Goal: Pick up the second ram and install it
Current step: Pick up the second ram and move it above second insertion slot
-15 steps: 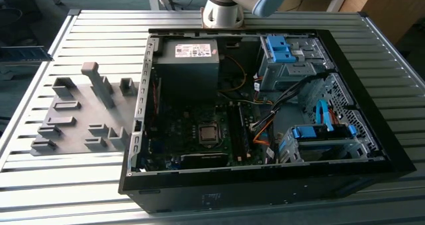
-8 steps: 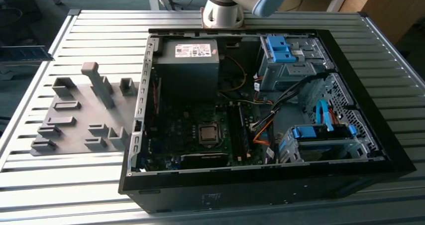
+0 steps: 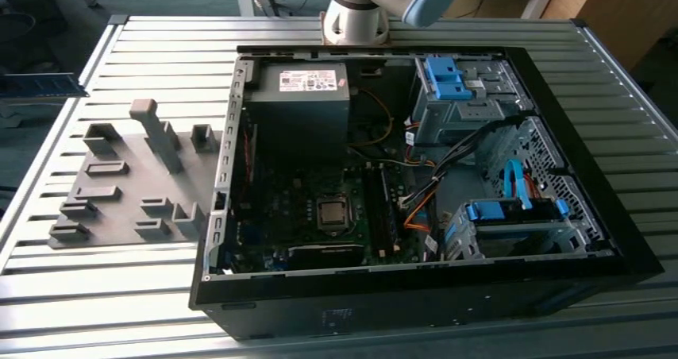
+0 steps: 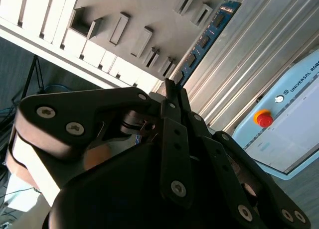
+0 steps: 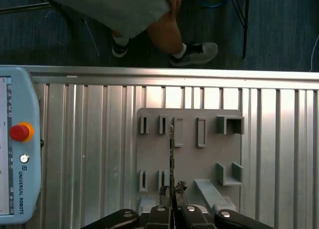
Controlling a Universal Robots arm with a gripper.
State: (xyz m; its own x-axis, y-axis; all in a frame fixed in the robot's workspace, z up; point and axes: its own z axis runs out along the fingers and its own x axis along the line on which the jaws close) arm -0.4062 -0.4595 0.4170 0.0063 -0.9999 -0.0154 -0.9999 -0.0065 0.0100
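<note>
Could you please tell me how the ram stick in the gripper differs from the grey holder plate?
Colour: the ram stick is blue with dark chips; the holder plate is plain grey. Shape: the stick is long and narrow; the plate is broad, with raised blocks. State: the stick is clamped in the gripper; the plate lies flat on the table. Both are outside the computer case.

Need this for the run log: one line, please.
gripper: shut on long thin blue circuit-board ram stick | location: above grey plastic holder plate | install: not yet
</note>
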